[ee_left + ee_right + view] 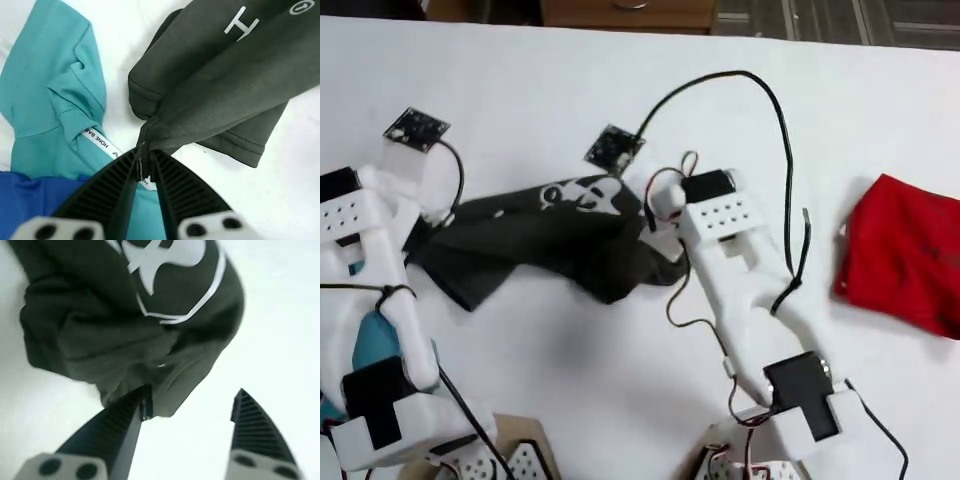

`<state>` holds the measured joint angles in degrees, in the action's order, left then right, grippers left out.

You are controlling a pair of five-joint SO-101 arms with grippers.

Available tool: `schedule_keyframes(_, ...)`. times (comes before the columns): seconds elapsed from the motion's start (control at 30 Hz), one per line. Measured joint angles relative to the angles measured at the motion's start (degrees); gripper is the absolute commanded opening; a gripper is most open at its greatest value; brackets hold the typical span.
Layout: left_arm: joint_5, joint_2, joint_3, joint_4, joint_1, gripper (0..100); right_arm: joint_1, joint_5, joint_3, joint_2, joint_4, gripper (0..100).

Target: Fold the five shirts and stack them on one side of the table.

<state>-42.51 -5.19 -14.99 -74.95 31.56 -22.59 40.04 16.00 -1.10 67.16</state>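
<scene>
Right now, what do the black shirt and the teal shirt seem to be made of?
The black shirt looks like thin, smooth knit fabric, matte, perhaps synthetic; it bunches into soft folds where the left tool pinches it. The teal shirt looks like a similar soft knit, matte, with stitched seams and a sewn-in neck label.

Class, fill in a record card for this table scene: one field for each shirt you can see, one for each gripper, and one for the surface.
black shirt: crumpled, mid-table, between the two arms
red shirt: lies apart at the right of the high view, looks folded
teal shirt: unfolded, beside the black shirt
blue shirt: against the teal shirt, mostly out of frame
left gripper: shut on the black shirt's edge
right gripper: open, one finger against the black shirt
table: white
</scene>
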Motion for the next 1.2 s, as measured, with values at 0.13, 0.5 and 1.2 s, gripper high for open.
schedule_keyframes(0.13,0.0,0.0,0.0,0.0,0.0,2,-3.43,0.79,0.18,0.18,-0.09,26.5)
schedule_keyframes(0.5,0.0,0.0,-3.52,0.0,0.09,2,-6.77,-0.18,4.84,8.79,-14.42,24.0)
schedule_keyframes(1.2,0.0,0.0,-3.87,1.41,0.09,2,-2.64,-0.79,-8.53,-5.89,3.52,2.1)
